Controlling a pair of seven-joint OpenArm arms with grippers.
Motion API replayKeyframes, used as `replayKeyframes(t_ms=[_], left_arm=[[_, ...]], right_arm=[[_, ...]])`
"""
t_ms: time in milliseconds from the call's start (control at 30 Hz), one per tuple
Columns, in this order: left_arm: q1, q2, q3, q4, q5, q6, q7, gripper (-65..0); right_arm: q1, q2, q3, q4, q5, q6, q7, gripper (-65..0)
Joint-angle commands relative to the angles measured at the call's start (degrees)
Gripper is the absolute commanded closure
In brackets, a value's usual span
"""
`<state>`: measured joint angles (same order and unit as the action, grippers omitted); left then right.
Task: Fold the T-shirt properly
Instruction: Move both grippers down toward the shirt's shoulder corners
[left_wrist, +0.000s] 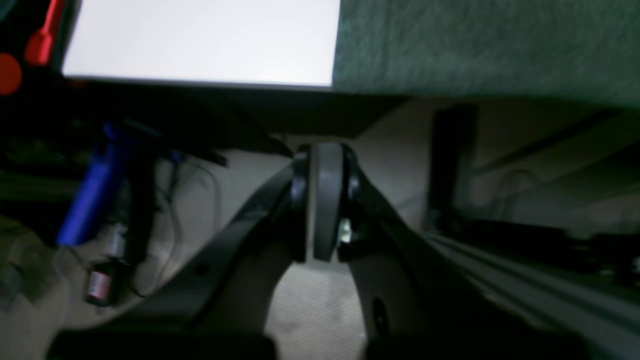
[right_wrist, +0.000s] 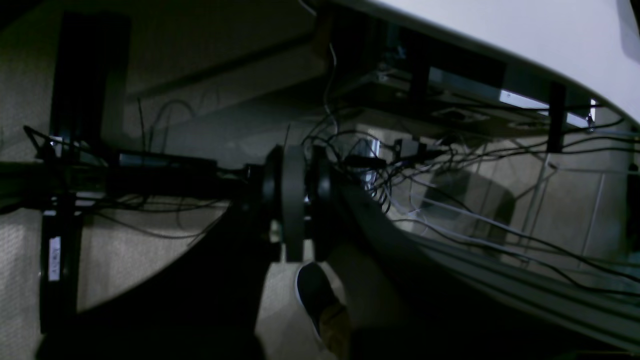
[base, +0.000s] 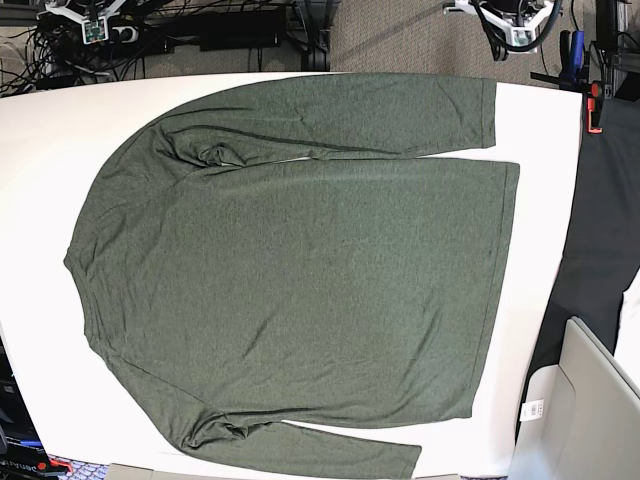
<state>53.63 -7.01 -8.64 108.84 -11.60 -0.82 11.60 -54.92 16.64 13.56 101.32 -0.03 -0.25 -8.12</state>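
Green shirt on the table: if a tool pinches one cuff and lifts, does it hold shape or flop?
Probably flops: the T-shirt lies flat and thin on the table, with soft wrinkles near the shoulder. It likely drags rather than slides as one piece, since it covers most of the white top. It looks light, so a small pinch should lift it.

White table (base: 40, 180), flat top, rounded corner. Bearing one olive-green long-sleeved T-shirt (base: 300, 280), spread flat, sleeves laid along the body, covering most of the top
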Motion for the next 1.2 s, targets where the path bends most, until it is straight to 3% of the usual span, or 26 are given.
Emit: replayKeyframes(t_ms=[0, 400, 533, 733, 900, 1100, 1167], left_arm=[[0.66, -0.34, -0.28, 1.89, -0.67, 0.25, -0.21, -0.2], [-2.07, -0.25, -0.01, 6.81, -1.02, 0.25, 1.11, -0.4], [-5.14, -0.25, 0.07, 6.81, -1.02, 0.25, 3.13, -1.3], [-12.70, -0.16, 0.07, 6.72, -1.11, 0.25, 13.77, -9.5], [-16.04, -0.16, 1.57, 6.72, -1.11, 0.25, 17.64, -17.0], [-15.96, -0.34, 3.85, 6.72, -1.11, 0.25, 17.64, -25.7], [-15.96, -0.34, 4.91, 6.55, -1.11, 0.25, 17.72, -28.7]], right_arm=[[-0.86, 0.54, 0.46, 1.67, 0.08, -0.50, 0.87, -0.2], [-1.48, 0.45, 1.08, 8.62, -0.01, -0.50, 0.69, -0.2], [-1.22, 0.19, 1.08, 10.20, -3.35, -0.50, 0.69, -0.4], [0.28, -2.27, 1.16, 10.99, -7.57, -0.50, 0.69, -0.6], [1.25, -5.00, 1.16, 11.08, -9.59, -0.50, 0.69, -1.1], [2.30, -7.46, 3.10, 11.08, -9.51, -0.50, 0.69, -14.4], [3.09, -7.90, 4.42, 11.08, -9.51, -0.50, 0.69, -15.8]])
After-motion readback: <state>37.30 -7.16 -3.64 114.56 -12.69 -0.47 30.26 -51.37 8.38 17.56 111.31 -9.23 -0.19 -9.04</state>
